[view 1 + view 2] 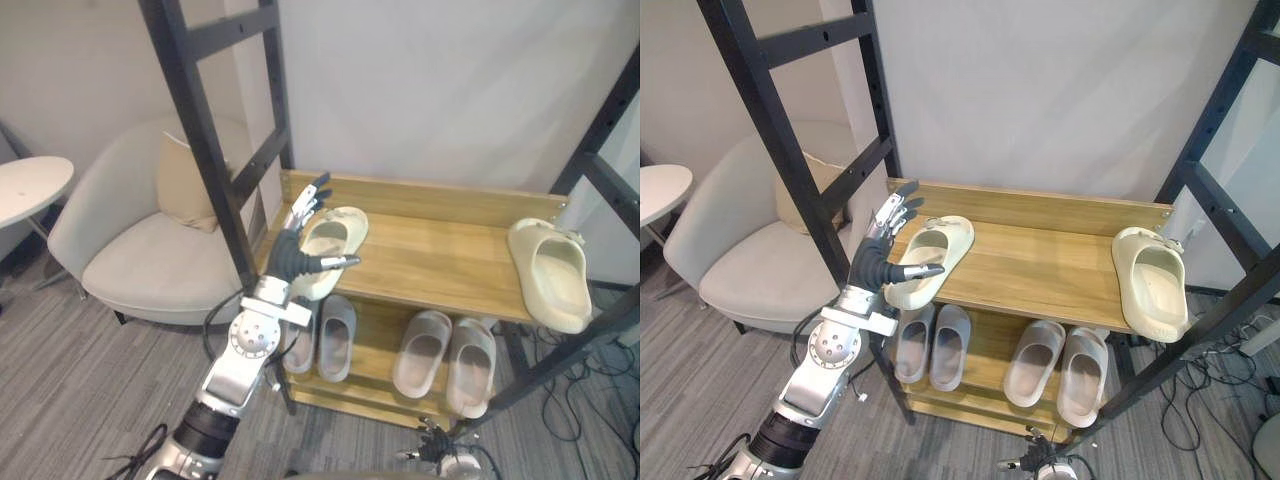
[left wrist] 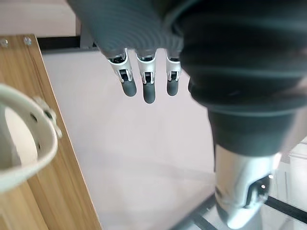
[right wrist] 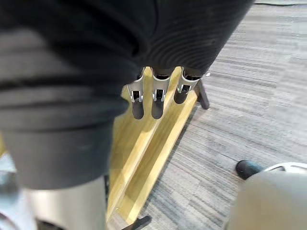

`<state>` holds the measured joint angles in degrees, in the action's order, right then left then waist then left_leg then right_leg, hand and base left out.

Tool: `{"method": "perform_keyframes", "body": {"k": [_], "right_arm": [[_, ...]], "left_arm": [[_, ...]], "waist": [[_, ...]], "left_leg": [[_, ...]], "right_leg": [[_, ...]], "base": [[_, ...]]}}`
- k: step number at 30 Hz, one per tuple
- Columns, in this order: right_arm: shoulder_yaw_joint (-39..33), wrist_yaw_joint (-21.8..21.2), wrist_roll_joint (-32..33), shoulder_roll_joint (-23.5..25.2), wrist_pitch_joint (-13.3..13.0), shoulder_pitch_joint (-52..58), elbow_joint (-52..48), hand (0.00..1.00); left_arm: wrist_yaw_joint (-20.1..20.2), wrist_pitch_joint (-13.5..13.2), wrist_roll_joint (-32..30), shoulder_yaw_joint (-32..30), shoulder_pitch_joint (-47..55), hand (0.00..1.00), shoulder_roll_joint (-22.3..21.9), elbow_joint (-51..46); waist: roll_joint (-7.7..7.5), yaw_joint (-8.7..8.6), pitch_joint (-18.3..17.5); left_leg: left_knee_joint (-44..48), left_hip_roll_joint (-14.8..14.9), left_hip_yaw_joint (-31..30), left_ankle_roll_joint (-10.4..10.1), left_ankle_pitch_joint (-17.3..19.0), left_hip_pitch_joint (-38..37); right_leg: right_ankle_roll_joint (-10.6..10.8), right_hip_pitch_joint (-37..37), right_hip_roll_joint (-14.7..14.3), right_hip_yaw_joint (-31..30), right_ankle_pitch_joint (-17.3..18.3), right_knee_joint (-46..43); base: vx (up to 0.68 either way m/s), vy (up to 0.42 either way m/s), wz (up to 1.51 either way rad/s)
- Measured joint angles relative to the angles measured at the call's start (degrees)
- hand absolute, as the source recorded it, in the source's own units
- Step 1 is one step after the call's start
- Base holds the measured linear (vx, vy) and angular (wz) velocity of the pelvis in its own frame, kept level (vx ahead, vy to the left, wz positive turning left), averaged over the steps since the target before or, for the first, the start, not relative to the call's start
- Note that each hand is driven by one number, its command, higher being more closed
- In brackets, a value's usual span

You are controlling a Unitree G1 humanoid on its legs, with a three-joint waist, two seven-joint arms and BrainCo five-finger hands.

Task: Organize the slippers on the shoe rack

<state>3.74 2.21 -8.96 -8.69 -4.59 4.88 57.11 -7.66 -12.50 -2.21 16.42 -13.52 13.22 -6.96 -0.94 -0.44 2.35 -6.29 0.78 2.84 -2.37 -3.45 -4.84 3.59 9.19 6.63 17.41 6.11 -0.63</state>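
Looking down through the head cameras, I see the left hand (image 1: 296, 245) raised at the left end of the shoe rack's top shelf (image 1: 430, 255), fingers straight and spread, thumb reaching out over a cream slipper (image 1: 338, 235) that lies there slanted, heel toward the front edge. From this angle I cannot tell whether the thumb touches it. The left wrist view settles more: the fingers (image 2: 148, 88) hang released and straight with bare wall past them, and the slipper's strap sits off to one side on the wood, outside the hand, so nothing is grasped. The second cream slipper (image 1: 552, 275) lies well apart at the far right end of the same shelf. On the lower shelf (image 1: 378, 338) stand two pairs of grey slippers, one pair (image 1: 337, 338) at the left and the other (image 1: 448, 362) at the right, toes pointing inward. The right wrist view gives me the right hand (image 3: 153, 103), low, fingers straight and relaxed, holding nothing, above a wooden rail of the rack and grey carpet. An armchair (image 1: 130, 250) with a cushion (image 1: 185, 185) stands left of the rack.
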Motion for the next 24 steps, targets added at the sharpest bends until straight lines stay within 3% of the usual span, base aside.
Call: {"method": "perform_keyframes", "body": {"k": [14,24], "right_arm": [[-2.0,-1.1,0.1,0.2,0.5,-0.4,-2.3,0.0],[-3.1,-1.3,0.2,0.2,0.6,-0.2,-2.3,0.0]], "left_arm": [[0.1,2.4,0.0,-5.5,-7.8,0.0,6.2,11.7],[0.4,4.4,-2.8,-6.5,-11.5,0.0,8.6,18.0]], "waist": [[0.9,-2.64,1.4],[0.81,-3.16,2.4]], "left_leg": [[0.3,-0.1,2.3,-0.6,0.5,0.8],[0.3,0.3,3.0,-0.9,1.2,0.9]], "right_leg": [[-0.1,-0.2,-0.5,-1.4,-0.7,2.8],[-0.2,-1.0,-0.8,-2.3,-1.0,2.8]], "base": [[0.05,-0.018,-0.06],[-0.01,0.006,-0.07]]}}
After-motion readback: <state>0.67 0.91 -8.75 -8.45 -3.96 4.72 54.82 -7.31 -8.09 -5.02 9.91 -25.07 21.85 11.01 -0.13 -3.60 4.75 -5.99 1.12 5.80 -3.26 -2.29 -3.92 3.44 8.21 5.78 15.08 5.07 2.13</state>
